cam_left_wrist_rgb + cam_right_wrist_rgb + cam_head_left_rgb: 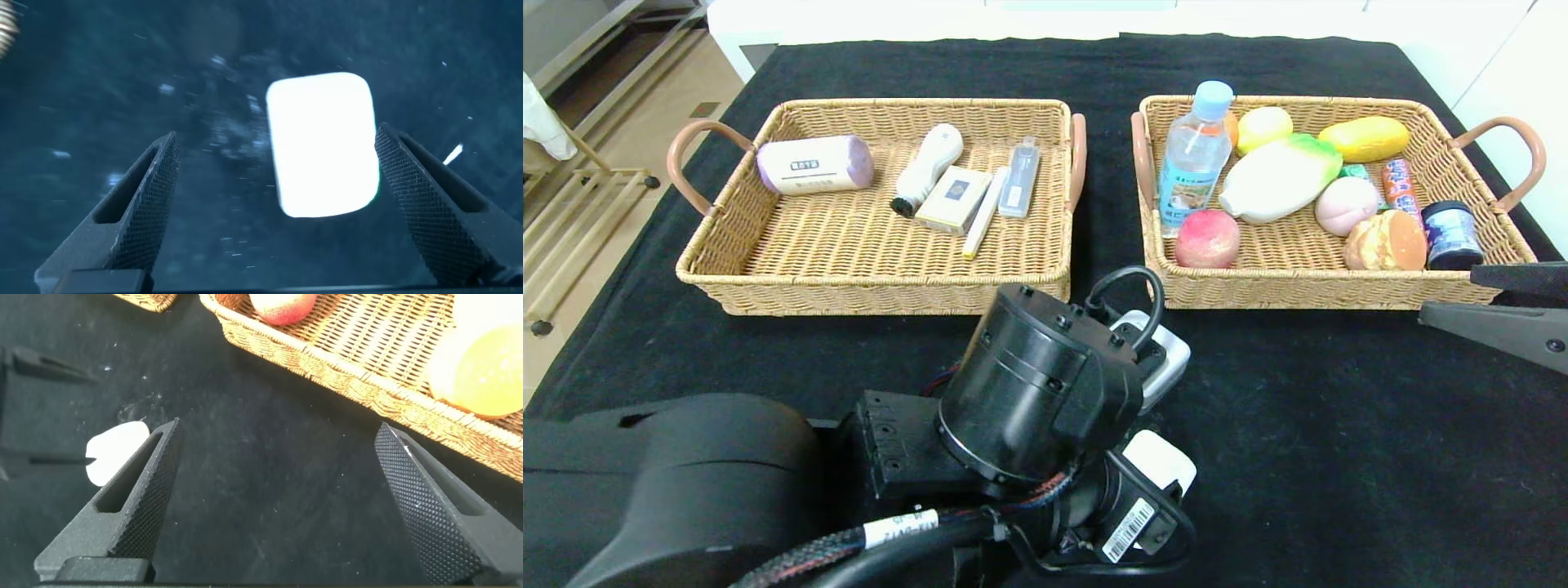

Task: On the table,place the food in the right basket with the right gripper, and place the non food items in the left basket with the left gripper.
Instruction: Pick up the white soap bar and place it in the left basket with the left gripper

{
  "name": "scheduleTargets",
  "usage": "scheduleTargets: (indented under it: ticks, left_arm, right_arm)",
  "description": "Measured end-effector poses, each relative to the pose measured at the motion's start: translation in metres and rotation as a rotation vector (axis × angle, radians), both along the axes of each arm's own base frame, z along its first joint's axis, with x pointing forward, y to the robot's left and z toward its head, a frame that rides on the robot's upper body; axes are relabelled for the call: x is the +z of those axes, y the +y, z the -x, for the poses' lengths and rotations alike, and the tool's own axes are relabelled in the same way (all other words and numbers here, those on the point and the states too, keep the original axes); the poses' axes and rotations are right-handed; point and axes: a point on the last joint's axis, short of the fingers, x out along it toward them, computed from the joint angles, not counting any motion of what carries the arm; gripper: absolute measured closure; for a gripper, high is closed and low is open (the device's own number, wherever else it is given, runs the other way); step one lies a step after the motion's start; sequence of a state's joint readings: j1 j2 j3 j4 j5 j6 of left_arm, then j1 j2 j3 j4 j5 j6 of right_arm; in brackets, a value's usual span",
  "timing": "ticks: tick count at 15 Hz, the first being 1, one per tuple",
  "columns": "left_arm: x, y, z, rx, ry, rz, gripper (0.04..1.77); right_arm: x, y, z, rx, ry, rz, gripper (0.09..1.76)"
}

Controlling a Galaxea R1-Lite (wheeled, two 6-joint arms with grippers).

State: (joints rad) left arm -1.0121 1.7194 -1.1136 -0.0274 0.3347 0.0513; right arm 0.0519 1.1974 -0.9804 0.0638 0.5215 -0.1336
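Note:
On the black table [1339,457], the white rounded pad [323,143] lies between the fingers of my open left gripper [276,135], nearer one finger and not touched. The left wrist [1045,384] hides most of the pad [1160,461]. The left basket [874,290] holds the white brush-tip bottle [927,167] and the card box [953,198]. The right basket [1339,290] holds the water bottle [1194,159], peach [1207,238] and pink bun [1346,206]. My right gripper [1450,294] hangs open and empty by that basket's near right corner.
The left basket also holds a purple-and-white roll [815,163], a small clear bottle [1019,175] and a thin stick [984,214]. Several more foods fill the right basket, among them a dark jar [1451,234] near my right fingers. The table's left edge drops to the floor.

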Motion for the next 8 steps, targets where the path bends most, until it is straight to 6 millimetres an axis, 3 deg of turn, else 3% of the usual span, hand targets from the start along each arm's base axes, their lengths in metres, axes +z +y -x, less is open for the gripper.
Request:
scheduleTargets:
  ticks: [8]
  left_arm:
    - [-0.020, -0.023, 0.010, 0.015, 0.009, -0.026, 0.09]
  right_arm:
    - [-0.001, 0.000, -0.001, 0.000, 0.005, 0.001, 0.14]
